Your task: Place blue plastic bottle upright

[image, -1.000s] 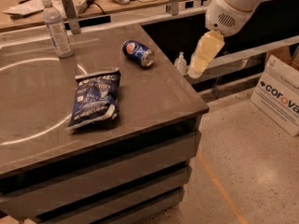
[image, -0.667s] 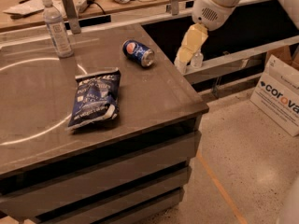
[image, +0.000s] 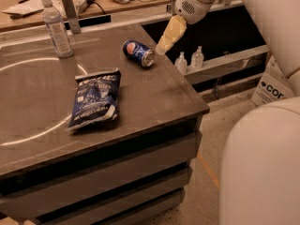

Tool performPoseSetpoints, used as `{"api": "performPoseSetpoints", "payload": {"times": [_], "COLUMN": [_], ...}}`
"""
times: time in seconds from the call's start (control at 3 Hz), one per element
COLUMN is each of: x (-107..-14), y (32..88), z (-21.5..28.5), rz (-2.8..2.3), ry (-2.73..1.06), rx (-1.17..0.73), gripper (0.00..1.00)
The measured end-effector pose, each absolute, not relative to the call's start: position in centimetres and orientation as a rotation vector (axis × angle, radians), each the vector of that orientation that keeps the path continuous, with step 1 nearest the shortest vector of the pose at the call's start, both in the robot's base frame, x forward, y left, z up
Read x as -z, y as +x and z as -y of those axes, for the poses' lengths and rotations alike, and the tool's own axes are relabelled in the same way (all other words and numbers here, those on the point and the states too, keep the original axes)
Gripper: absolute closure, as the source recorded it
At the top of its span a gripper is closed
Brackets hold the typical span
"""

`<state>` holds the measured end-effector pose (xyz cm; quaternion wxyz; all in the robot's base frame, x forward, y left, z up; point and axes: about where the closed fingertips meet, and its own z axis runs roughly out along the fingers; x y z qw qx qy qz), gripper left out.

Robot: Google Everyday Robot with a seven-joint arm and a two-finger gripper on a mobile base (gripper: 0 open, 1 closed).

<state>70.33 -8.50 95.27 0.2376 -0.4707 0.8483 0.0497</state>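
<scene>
The blue plastic bottle is in fact a small dark-blue Pepsi can [image: 138,53]. It lies on its side near the back right of the grey table top [image: 164,95], with its silver end facing right and front. My gripper [image: 162,48] hangs on the white arm from the upper right. Its cream tip points down and left, just right of the can and well above the table. It holds nothing and does not touch the can.
A flat dark-blue chip bag [image: 95,99] lies mid-table in front of the can. A clear water bottle [image: 56,28] stands at the back left. Two small bottles [image: 181,62] stand on a shelf past the right edge. My white body [image: 262,163] fills the lower right.
My gripper has moved left and closer to the can, from beyond the table's right edge to over it. The can, bag and water bottle have not moved.
</scene>
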Motion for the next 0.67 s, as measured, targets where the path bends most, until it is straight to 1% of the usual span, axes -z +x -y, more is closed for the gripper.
{"api": "performPoseSetpoints", "payload": {"times": [0.33, 0.67], "x": [-94.22, -94.22], "y": [72.83, 72.83], "z": [5.75, 5.75], "rz": [-2.334, -2.334], "ry": [-1.225, -1.225], "rx": [-0.219, -0.219], "gripper": [0.00, 0.00]}}
